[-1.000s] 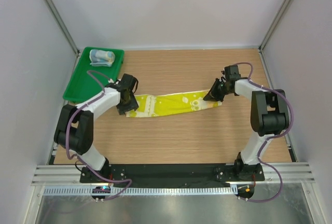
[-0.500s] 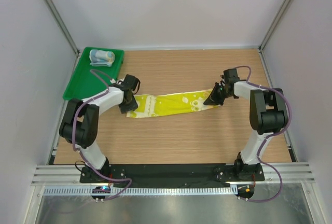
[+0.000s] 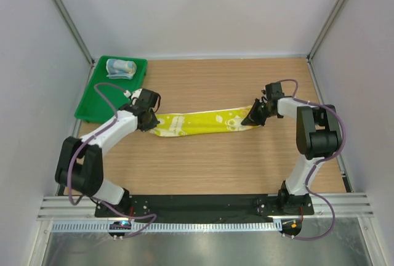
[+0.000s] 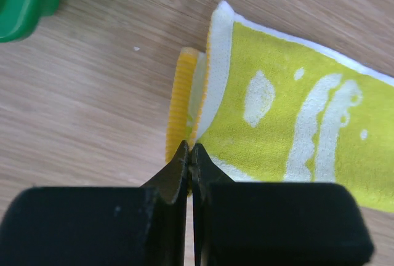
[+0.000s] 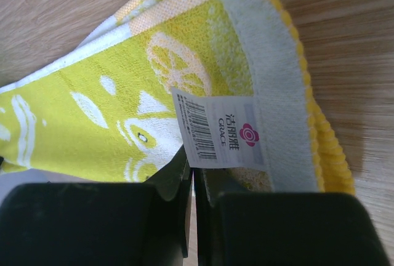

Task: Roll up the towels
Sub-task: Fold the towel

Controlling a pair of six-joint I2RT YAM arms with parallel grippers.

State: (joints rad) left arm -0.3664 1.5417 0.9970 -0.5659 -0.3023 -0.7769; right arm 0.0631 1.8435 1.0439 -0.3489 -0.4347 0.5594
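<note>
The yellow-green towel point(image 3: 203, 122) lies stretched in a long strip across the middle of the bench point(image 3: 209, 167), with one arm at each end. The left fingers point(image 4: 178, 173) are pressed together with no gap, pinching the towel's left end at its near hem, beside the orange edging. The right fingers point(image 5: 175, 180) are also closed tight on the right end, just under a white sewn tag point(image 5: 221, 132). The tag reads GRACE below Chinese characters, with a barcode and a pink flower logo. Only the top view shows the blue towel point(image 3: 120, 68), rolled up in the green tray point(image 3: 92, 103). The left wrist view catches just the tray's corner.
</note>
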